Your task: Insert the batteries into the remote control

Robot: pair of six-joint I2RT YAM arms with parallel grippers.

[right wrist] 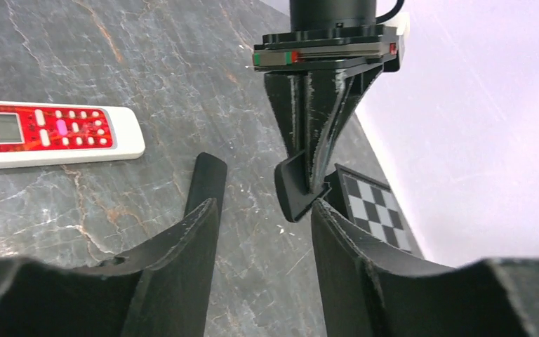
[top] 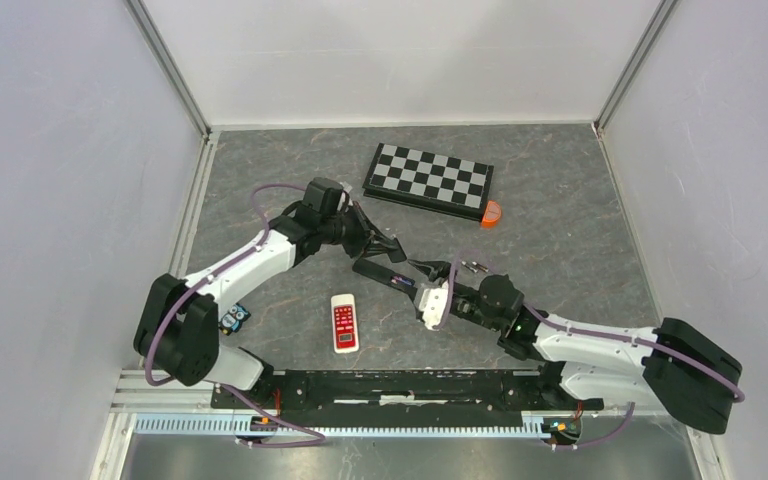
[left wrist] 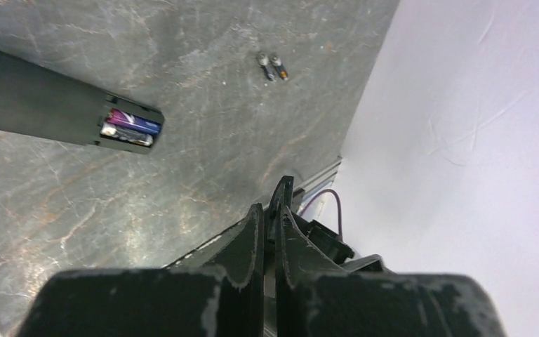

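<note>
A black remote control point(left wrist: 35, 105) lies face down, its end compartment open with purplish batteries point(left wrist: 130, 126) lying in it. Two loose batteries point(left wrist: 274, 67) rest side by side on the table beyond it; from above these batteries point(top: 475, 266) sit right of both grippers. My left gripper point(left wrist: 270, 210) is shut on a thin black battery cover point(right wrist: 296, 191), held above the table. My right gripper point(right wrist: 263, 217) is open with nothing between its fingers, just in front of that cover. From above, the left gripper point(top: 392, 252) and right gripper point(top: 422, 270) meet over the black remote control point(top: 375, 270).
A red-and-white remote point(top: 344, 323) lies near the front, left of the right arm. A folded chessboard point(top: 428, 180) with an orange object point(top: 491, 213) beside it sits at the back. A small blue item point(top: 235, 318) lies by the left arm's base. White walls enclose the table.
</note>
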